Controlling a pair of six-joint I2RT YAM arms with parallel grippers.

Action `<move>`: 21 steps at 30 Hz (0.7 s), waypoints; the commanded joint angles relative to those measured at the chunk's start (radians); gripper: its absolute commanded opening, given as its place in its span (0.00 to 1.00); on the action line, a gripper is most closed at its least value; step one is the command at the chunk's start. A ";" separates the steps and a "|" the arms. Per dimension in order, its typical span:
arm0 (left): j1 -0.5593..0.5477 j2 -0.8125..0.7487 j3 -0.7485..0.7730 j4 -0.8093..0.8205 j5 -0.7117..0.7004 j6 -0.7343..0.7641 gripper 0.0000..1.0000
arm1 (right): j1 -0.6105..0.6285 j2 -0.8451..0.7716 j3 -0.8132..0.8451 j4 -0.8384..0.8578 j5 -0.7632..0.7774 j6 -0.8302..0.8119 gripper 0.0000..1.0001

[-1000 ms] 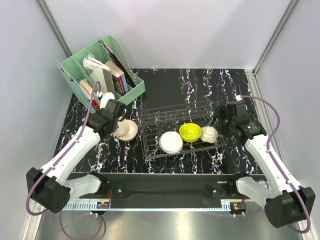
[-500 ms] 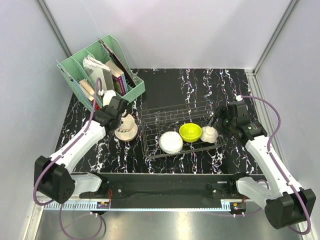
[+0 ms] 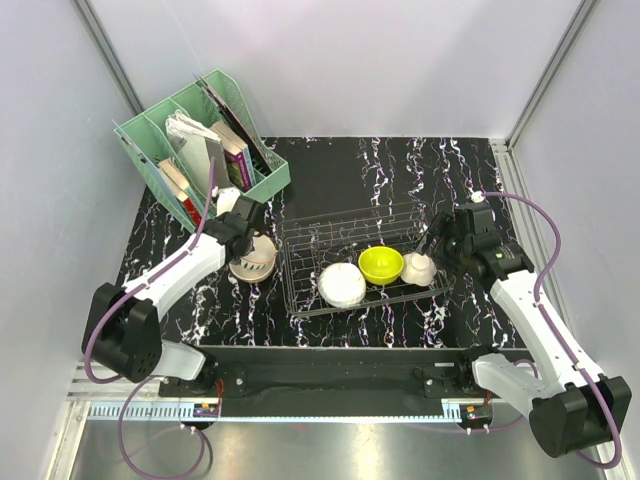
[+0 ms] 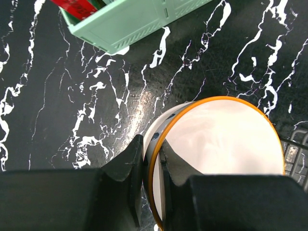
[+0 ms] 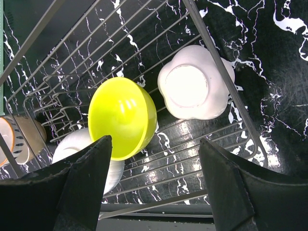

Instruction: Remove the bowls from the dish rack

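At the far left corner of the black, white-veined marble counter (image 3: 350,170), a mint-green plastic file organiser (image 3: 262,182) stood with books (image 3: 236,152) upright in its slots. Just in front of it, the left claw (image 3: 246,238) was nearly closed, pinching the wall of a tan round bowl with an orange rim (image 3: 254,262). In the left wrist view, one finger (image 4: 130,168) of that claw (image 4: 153,161) pressed the bowl's dotted outer wall and the other sat inside its cream interior (image 4: 221,144). This bowl was outside the rack, just beside its left end. Whether it rested on the counter or hung just above it could not be told.

In the middle of the counter lay the low, thin dark wire dish rack (image 3: 330,232), with three bowls along its near side. A white round bowl (image 3: 342,284) sat at the left. A bright yellow-green bowl (image 3: 381,264) stood open side up in the middle, close beside the white one. A white scallop-edged bowl (image 3: 418,268) lay upside down at the rack's right end, its flat base showing in the right wrist view (image 5: 190,86).

The right claw (image 3: 440,240) hovered over that end of the rack with its jaws spread wide and nothing between them. In its own camera, the yellow-green bowl (image 5: 122,118) and the scalloped one appeared above the gap (image 5: 154,192).
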 commanded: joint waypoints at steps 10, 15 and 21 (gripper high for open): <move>0.004 0.055 0.038 0.081 0.022 -0.019 0.13 | -0.003 -0.008 0.010 0.000 0.024 -0.015 0.81; 0.002 0.066 0.035 0.075 0.016 -0.023 0.30 | -0.003 -0.010 0.003 0.000 0.025 -0.018 0.81; 0.004 0.026 0.012 0.058 -0.003 -0.023 0.37 | -0.005 -0.005 -0.001 0.000 0.022 -0.017 0.81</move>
